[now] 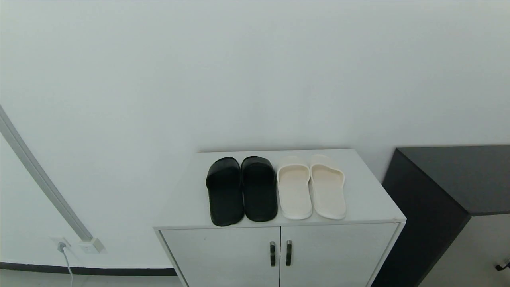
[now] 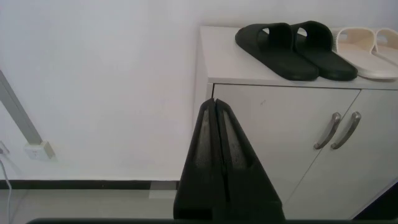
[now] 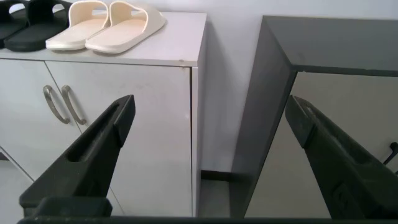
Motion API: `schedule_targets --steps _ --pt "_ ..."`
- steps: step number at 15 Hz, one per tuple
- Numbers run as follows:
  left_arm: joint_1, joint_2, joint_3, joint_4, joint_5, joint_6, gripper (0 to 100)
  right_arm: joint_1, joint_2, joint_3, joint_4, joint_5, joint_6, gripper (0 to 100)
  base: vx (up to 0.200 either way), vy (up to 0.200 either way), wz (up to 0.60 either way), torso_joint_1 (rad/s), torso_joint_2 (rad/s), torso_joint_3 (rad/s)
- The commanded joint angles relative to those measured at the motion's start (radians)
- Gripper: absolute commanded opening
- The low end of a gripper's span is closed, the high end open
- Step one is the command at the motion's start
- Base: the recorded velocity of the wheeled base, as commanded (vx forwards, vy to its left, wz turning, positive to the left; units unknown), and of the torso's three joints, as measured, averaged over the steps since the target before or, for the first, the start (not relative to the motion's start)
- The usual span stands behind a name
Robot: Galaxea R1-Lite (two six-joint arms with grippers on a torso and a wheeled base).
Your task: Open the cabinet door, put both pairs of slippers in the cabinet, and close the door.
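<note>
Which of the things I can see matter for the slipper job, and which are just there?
For the job: black slippers, white slippers, white cabinet, its shut doors, door handles.
Just there: dark cabinet to its right, wall socket with plug, slanting wall conduit.

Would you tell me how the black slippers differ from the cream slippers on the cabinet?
The black slippers lie to the robot's left, the cream slippers to its right. The black heels reach nearer the front edge than the cream heels. Both rest toes to the wall on the cabinet.
</note>
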Motion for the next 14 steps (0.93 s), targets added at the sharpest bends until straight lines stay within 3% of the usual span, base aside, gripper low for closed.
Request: schedule_targets --steps 1,14 --pt "0.0 0.002 0.0 0.0 0.0 -0.002 0 0.0 0.001 0.0 0.0 0.001 -0.001 100 0.0 0.0 0.0 0.0 0.0 0.0" --pt "0.0 0.002 -0.001 0.0 -0.002 -0.002 0 0.002 0.009 -0.031 -0.005 0.001 0.012 100 0.0 0.0 0.0 0.0 0.0 0.0"
